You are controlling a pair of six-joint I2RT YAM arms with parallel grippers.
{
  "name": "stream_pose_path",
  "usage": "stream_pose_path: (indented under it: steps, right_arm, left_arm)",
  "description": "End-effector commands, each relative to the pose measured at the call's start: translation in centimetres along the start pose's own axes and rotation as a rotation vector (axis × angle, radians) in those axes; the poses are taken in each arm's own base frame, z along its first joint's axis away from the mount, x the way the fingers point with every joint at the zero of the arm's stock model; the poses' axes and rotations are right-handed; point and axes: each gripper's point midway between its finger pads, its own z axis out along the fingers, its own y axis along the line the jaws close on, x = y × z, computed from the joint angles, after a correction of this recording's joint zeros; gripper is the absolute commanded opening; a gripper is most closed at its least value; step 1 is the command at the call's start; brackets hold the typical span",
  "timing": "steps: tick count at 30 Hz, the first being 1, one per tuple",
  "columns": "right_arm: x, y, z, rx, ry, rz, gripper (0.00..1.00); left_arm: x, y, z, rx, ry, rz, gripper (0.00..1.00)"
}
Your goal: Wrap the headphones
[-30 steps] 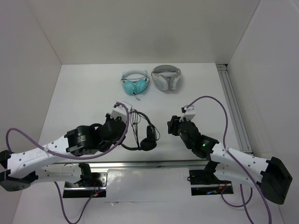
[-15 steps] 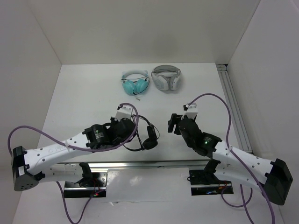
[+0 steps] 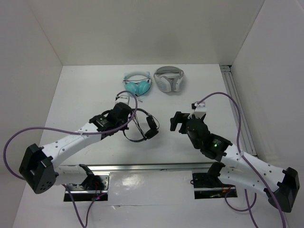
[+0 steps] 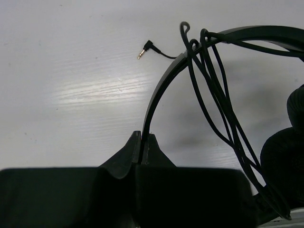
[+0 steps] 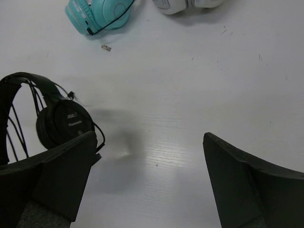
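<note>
Since the earlier frame the left arm has stretched out further from the near edge and dragged the black on-ear headphones point(image 3: 142, 127) with it, while the right gripper point(image 3: 179, 122) has spread its jaws wide with nothing between them. Left gripper point(image 4: 141, 137) is pinched tight on the thin black headband, no gap showing. The long thin black cable point(image 4: 213, 85) is looped a few times around the band, and its little jack plug point(image 4: 141, 54) sticks out loose just above the white table point(image 3: 85, 95). The headphones sit around the table's middle, between the two grippers. Over by the far edge are teal headphones point(image 3: 137, 86) and white-and-grey headphones point(image 3: 168, 79), side by side.
</note>
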Motion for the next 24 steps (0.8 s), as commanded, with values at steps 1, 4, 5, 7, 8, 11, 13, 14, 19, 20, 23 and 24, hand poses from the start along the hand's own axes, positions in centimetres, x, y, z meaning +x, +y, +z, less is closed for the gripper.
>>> stream_pose_path:
  steps: [1,4,5,7,8,11,13,14,19,20,23,24]
  right_arm:
    - [-1.7,-0.2,-0.7,0.007,-0.037,0.001,1.0]
    - [-1.5,-0.7,-0.7,0.019,-0.035,-0.014,1.0]
    - [-1.5,-0.7,-0.7,0.019,-0.035,-0.014,1.0]
    - [-1.5,-0.7,-0.7,0.019,-0.035,-0.014,1.0]
    - [-1.5,-0.7,-0.7,0.019,-0.035,-0.014,1.0]
    - [-1.3,-0.8,-0.6,0.019,-0.035,-0.023,1.0]
    - [-1.0,-0.8,-0.5,0.023,-0.028,-0.029,1.0]
    - [-0.8,-0.8,-0.3,0.028,-0.021,-0.036,1.0]
    - [-0.8,-0.6,-0.3,0.016,-0.022,-0.04,1.0]
    - [-0.8,-0.6,-0.3,0.016,-0.022,-0.04,1.0]
    - [-0.8,-0.6,-0.3,0.016,-0.022,-0.04,1.0]
    - [-0.8,-0.6,-0.3,0.016,-0.022,-0.04,1.0]
  left_arm:
    - [-2.4,-2.7,0.6,0.112,-0.045,-0.019,0.0]
    - [-2.4,-3.0,0.9,0.107,-0.036,-0.024,0.0]
    - [-2.4,-3.0,1.0,0.104,-0.028,-0.021,0.0]
    - [-2.8,-3.2,0.9,0.108,-0.035,-0.035,0.0]
    - [-2.8,-3.2,0.9,0.108,-0.035,-0.035,0.0]
    - [-3.5,-3.6,0.5,0.115,-0.054,-0.045,0.0]
    - [-3.6,-3.8,0.2,0.112,-0.053,-0.047,0.0]
    - [-4.0,-3.7,0.0,0.105,-0.06,-0.049,0.0]
    - [-3.1,-3.4,-0.4,0.062,-0.026,-0.045,0.0]
    - [-3.3,-3.5,-0.6,0.062,-0.026,-0.055,0.0]
    - [-3.0,-3.8,-1.2,0.056,-0.03,-0.072,0.0]
    - [-2.9,-4.0,-1.3,0.063,-0.03,-0.066,0.0]
